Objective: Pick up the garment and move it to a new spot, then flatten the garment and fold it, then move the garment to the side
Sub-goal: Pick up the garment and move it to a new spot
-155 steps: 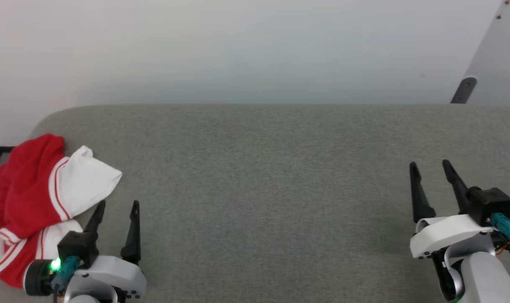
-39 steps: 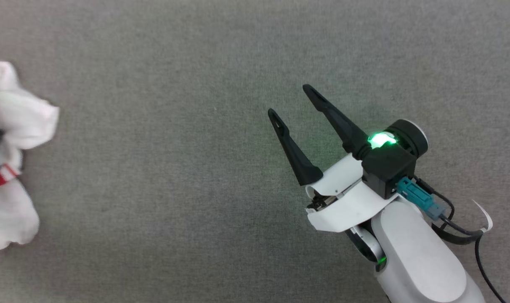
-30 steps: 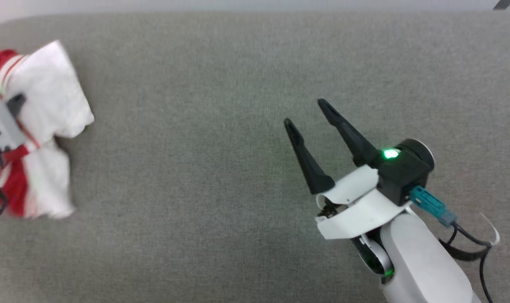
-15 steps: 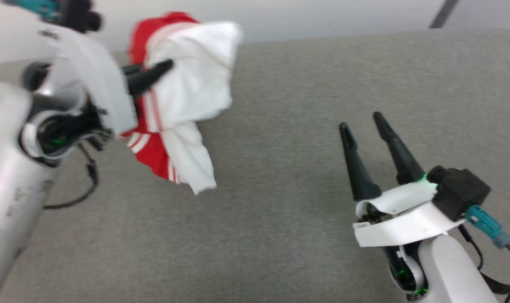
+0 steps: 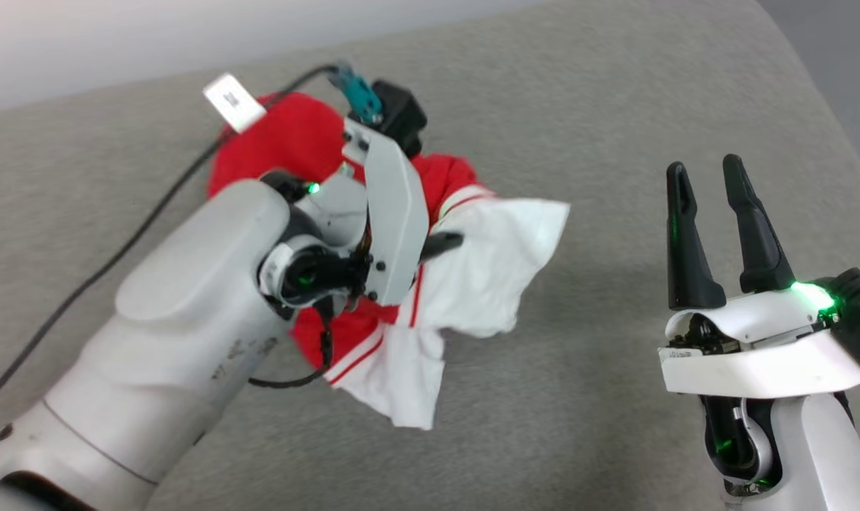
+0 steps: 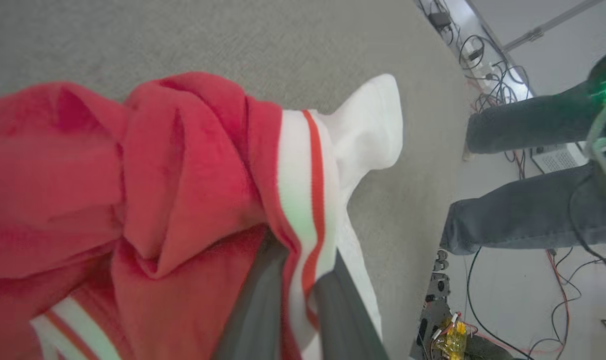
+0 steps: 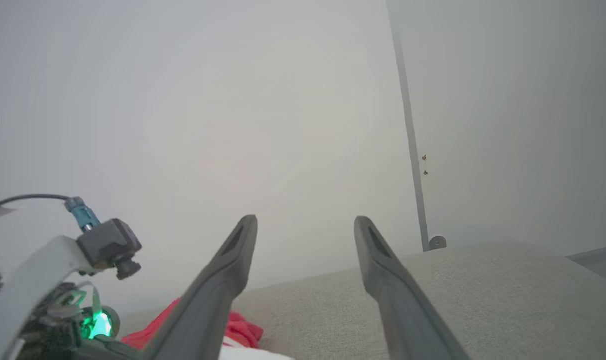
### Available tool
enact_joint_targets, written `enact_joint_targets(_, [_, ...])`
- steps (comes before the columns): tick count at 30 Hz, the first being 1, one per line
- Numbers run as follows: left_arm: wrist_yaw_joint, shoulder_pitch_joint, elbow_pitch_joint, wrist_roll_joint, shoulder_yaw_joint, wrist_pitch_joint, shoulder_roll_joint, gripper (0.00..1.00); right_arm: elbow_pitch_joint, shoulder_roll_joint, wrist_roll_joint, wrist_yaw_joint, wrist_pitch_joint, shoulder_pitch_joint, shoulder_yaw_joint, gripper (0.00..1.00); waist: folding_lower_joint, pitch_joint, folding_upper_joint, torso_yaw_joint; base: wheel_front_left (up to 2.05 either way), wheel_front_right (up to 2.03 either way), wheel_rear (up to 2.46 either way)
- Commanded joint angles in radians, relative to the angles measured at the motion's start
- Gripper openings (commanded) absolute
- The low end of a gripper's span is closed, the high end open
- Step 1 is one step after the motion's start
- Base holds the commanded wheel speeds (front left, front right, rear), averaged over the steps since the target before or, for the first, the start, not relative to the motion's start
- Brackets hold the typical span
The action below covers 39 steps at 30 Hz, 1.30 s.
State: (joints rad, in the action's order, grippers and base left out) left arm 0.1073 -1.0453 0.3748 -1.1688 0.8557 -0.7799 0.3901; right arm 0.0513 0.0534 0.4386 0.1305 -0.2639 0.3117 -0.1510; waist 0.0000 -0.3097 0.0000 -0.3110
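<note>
**Left claw grips the bunched garment over the grey surface**

The left gripper is clamped on the soft bright red cloth garment with white panels and striped trim. In the left wrist view its two dark fingers pinch a fold where the red-and-white striped band meets a white panel. The garment is bunched up in the grip over the left-centre part of the grey woven fabric surface. The red bulk sits on the far side of the wrist. White flaps spread to the right and hang toward the near side. I cannot tell whether the lowest fold touches the surface.

The right gripper stands at the near right, well apart from the garment. Its fingers are spread wide with nothing between them.

In the left wrist view, a person's legs in dark grey trousers stand beyond the surface's edge, near loose black cables on the pale floor.
</note>
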Motion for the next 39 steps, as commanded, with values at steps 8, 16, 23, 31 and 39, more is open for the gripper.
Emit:
enact_joint_targets(8, [0.024,-0.027,0.231,0.085,0.082,0.053,0.013,0.0,0.028,-0.004,0.085,0.001,-0.001,-0.016,-0.019,1.0,0.0,-0.118,0.0,-0.205,0.0,0.0,0.0])
enact_joint_targets(16, [0.016,-0.026,0.343,0.177,0.271,0.056,0.066,0.0,0.042,-0.004,0.131,0.001,-0.001,-0.026,-0.026,1.0,0.0,-0.147,0.0,-0.263,0.0,0.0,0.0])
enact_joint_targets(23, [0.011,-0.026,0.365,0.187,0.417,0.044,0.102,0.0,0.054,-0.004,0.146,0.001,-0.001,-0.023,-0.025,1.0,0.0,-0.159,0.0,-0.271,0.0,0.0,0.0])
enact_joint_targets(31, [0.014,-0.116,0.274,0.195,0.435,0.208,0.075,1.0,0.027,-0.003,0.087,0.001,-0.001,-0.018,-0.016,1.0,0.0,-0.104,0.0,-0.164,0.0,0.0,0.0])
enact_joint_targets(39, [0.022,-0.196,0.212,0.061,0.407,0.417,0.006,1.0,-0.007,-0.002,-0.028,0.001,-0.001,-0.007,-0.012,1.0,0.0,-0.017,0.0,0.014,0.0,0.0,0.0])
